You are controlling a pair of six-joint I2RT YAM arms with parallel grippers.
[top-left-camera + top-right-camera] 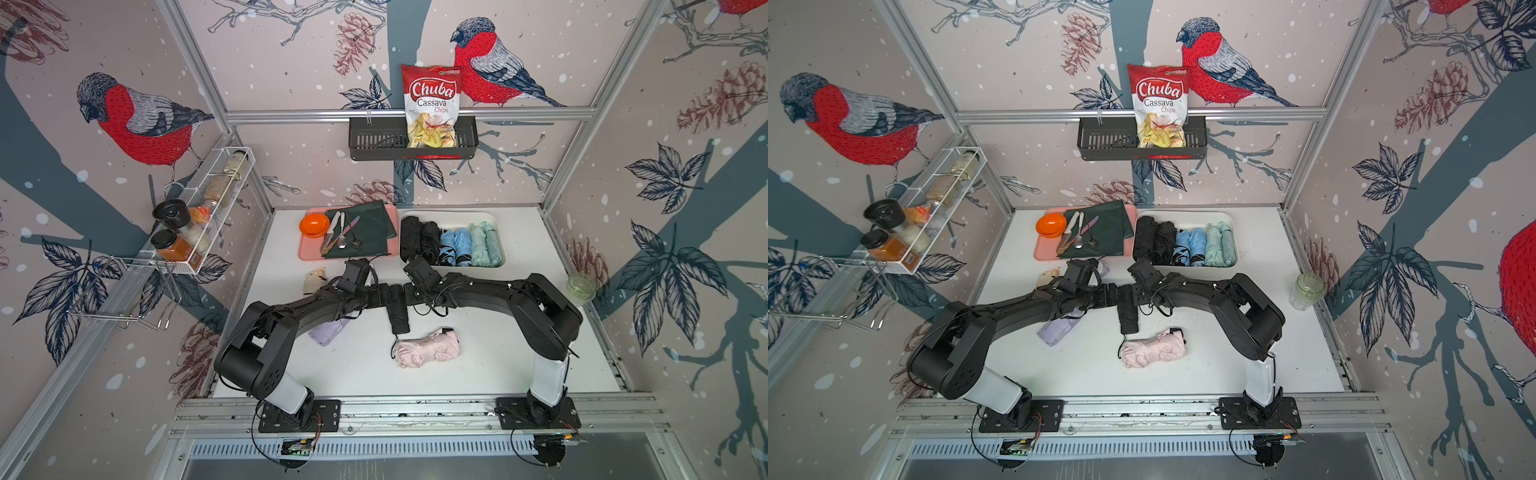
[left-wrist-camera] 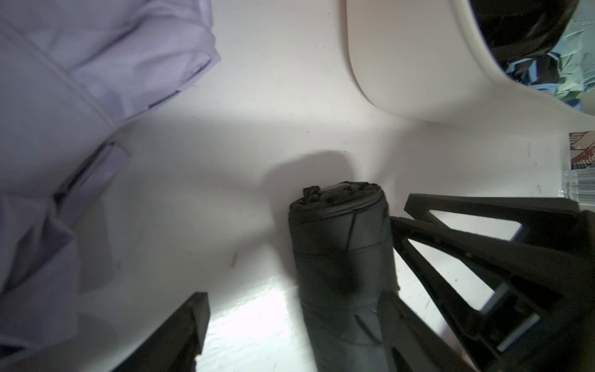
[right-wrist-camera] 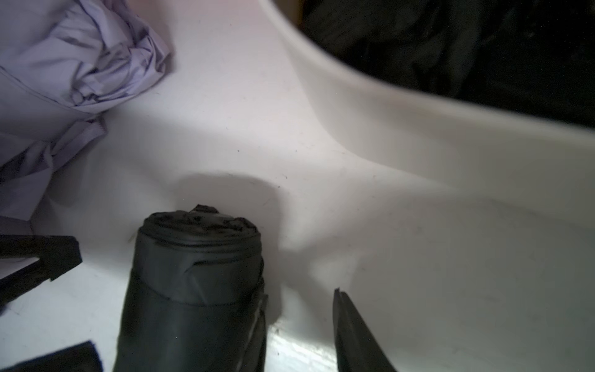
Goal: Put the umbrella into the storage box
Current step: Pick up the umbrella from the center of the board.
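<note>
Black umbrella sits by the storage box, likely going in next. Left pincer is open, empty; right pincer is beside it, not holding it.

We are looking at a robot test cell dressed up as a home corner. Aluminium framing holds printed bird wallpaper on three sides, and two black robot arms are bolted to a metal rail along the lower edge. Household props surround the white table: a wire spice rack at the left and a black wall basket with a chips bag at top centre.
</note>
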